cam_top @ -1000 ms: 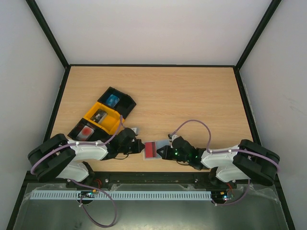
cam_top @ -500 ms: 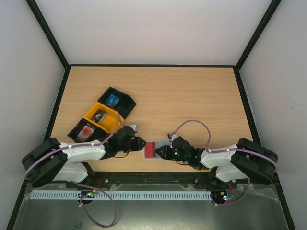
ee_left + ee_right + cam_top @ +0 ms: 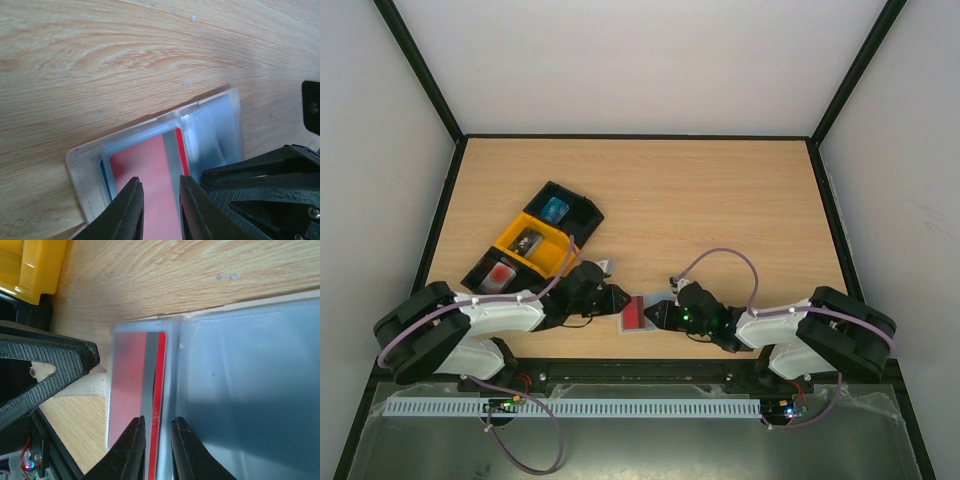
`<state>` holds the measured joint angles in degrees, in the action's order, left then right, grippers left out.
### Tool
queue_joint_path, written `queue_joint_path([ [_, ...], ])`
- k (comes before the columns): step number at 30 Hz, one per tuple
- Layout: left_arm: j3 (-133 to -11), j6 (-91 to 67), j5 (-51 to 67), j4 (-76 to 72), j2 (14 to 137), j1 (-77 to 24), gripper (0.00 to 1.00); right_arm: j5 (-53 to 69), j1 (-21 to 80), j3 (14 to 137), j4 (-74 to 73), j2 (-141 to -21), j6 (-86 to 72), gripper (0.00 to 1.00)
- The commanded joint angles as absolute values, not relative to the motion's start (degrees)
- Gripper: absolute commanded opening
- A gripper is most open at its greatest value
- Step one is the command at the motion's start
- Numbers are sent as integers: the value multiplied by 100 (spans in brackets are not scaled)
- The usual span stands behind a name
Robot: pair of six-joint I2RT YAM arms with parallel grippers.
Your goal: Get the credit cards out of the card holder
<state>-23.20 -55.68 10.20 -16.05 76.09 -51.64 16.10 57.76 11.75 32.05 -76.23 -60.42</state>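
Far left: three trays in one slanted row on the table, black, yellow, black; each holds one small thing, too small to name.
Left arm: my left fingers, one pair, stand a narrow gap apart with their tips over the red card; I cannot tell whether they touch it.
Middle: one card holder, pale and spread flat near the table's near edge, between my two pairs of fingers; both wrist views cut off part of it.
In the holder: one red card that I can count, grey-striped, behind a clear pocket; a dark blue sliver shows at its edge, and anything beneath is hidden.
Right arm: my right fingers, one pair, also only narrowly parted, tips at the red card's long edge; any contact is hidden.
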Motion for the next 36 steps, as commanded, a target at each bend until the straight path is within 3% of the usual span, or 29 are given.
queue_joint_path([
  [1, -2277, -5581, 1082, -1789, 7820, -5212, 21, 1637, 5733, 1299, 3395, -7867, -5959, 16],
  [6, -2054, -5654, 1088, -2036, 7895, -5228, 8, 1805, 5724, 1322, 3724, -8271, -6072, 16],
  [10, -1879, -5781, 1150, -2324, 7997, -5269, 3, 1958, 5716, 1195, 4221, -8464, -6244, 15],
  [21, -1927, -5898, 1256, -2609, 8251, -5363, 3, 2119, 5674, 1100, 4717, -8682, -6414, 13],
  [23, -2000, -5944, 1197, -2342, 8026, -5367, 5, 2043, 5670, 1092, 4612, -8625, -6389, 13],
  [31, -2077, -6144, 668, -1212, 6963, -5379, 31, 2083, 5652, 1129, 4636, -8606, -6426, 15],
  [36, -2171, -6028, 674, -943, 7069, -5364, 30, 2228, 5658, 1119, 4884, -8802, -6524, 15],
])
